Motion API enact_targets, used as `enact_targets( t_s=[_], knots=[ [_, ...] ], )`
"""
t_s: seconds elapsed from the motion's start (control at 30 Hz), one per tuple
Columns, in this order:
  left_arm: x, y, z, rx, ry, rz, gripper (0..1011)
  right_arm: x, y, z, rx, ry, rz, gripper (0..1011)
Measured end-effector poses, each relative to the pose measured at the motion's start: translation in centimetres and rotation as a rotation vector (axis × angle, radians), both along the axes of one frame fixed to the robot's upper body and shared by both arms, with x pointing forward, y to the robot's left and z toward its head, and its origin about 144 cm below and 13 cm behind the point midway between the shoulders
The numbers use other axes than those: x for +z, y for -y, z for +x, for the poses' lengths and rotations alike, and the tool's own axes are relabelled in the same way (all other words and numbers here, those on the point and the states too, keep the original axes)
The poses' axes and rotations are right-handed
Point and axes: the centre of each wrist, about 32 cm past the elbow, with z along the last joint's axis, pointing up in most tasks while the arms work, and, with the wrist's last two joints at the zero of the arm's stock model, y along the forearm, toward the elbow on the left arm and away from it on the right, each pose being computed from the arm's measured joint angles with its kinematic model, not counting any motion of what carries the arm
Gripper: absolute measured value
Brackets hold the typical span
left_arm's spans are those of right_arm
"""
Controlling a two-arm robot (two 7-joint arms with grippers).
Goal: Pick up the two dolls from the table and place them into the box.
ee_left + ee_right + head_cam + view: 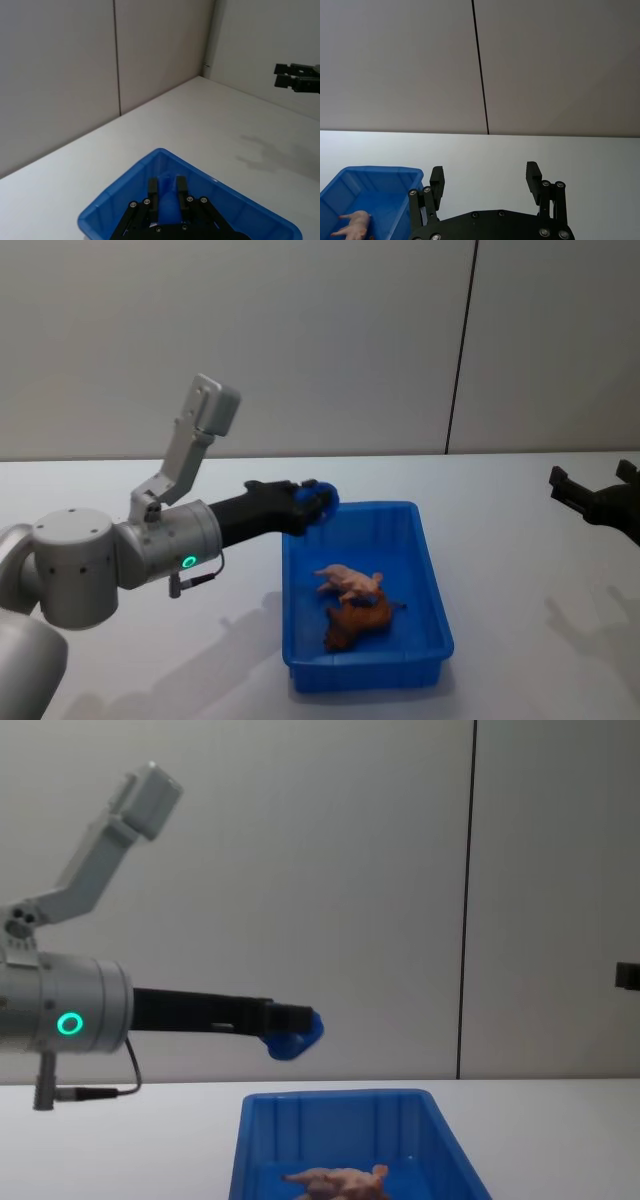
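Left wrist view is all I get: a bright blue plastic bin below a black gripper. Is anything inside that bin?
Observer: Yes. The head view shows a paler tan-pink toy animal lying in the bright blue plastic bin, while the left gripper hovers over its far left corner.
Operator: Just one toy?
Observer: No, a reddish-brown toy animal lies right beside it, nearer the robot.
Operator: And the black claw far off?
Observer: That is the right gripper, open, above the plain white table, off to the bin's right.
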Motion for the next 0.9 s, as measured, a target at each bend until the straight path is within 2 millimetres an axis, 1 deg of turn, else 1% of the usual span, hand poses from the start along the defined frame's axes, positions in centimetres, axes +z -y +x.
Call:
enact_targets(
  t_s=[0.3, 0.37, 0.43, 0.47, 0.6, 0.67, 0.73, 0.77, 0.8, 0.83, 0.87, 0.9],
  knots=[
    [-0.4, 0.7, 1.1, -0.080, -0.047, 0.021, 223, 0.0, 0.0, 0.0, 0.000, 0.000, 0.000, 1001],
    [-0.5, 0.8, 1.3, -0.093, -0.056, 0.025, 282, 0.0, 0.0, 0.0, 0.000, 0.000, 0.000, 1001],
    [-0.6, 1.0, 1.5, -0.105, -0.063, 0.028, 315, 0.0, 0.0, 0.0, 0.000, 0.000, 0.000, 1001],
    [-0.6, 1.0, 1.5, -0.109, -0.065, 0.029, 369, 0.0, 0.0, 0.0, 0.000, 0.000, 0.000, 1001],
    [-0.6, 1.1, 1.7, -0.123, -0.074, 0.033, 491, 0.0, 0.0, 0.0, 0.000, 0.000, 0.000, 1001],
    [-0.7, 1.2, 1.8, -0.129, -0.078, 0.035, 533, 0.0, 0.0, 0.0, 0.000, 0.000, 0.000, 1001],
    [-0.7, 1.2, 1.9, -0.133, -0.080, 0.036, 610, 0.0, 0.0, 0.0, 0.000, 0.000, 0.000, 1001],
    [-0.7, 1.3, 1.9, -0.135, -0.081, 0.037, 622, 0.0, 0.0, 0.0, 0.000, 0.000, 0.000, 1001],
    [-0.7, 1.3, 2.0, -0.138, -0.083, 0.037, 672, 0.0, 0.0, 0.0, 0.000, 0.000, 0.000, 1001],
    [-0.7, 1.3, 2.0, -0.139, -0.084, 0.038, 692, 0.0, 0.0, 0.0, 0.000, 0.000, 0.000, 1001],
    [-0.7, 1.3, 2.0, -0.142, -0.086, 0.039, 750, 0.0, 0.0, 0.0, 0.000, 0.000, 0.000, 1001],
    [-0.7, 1.3, 2.0, -0.143, -0.087, 0.039, 750, 0.0, 0.0, 0.0, 0.000, 0.000, 0.000, 1001]
  ],
)
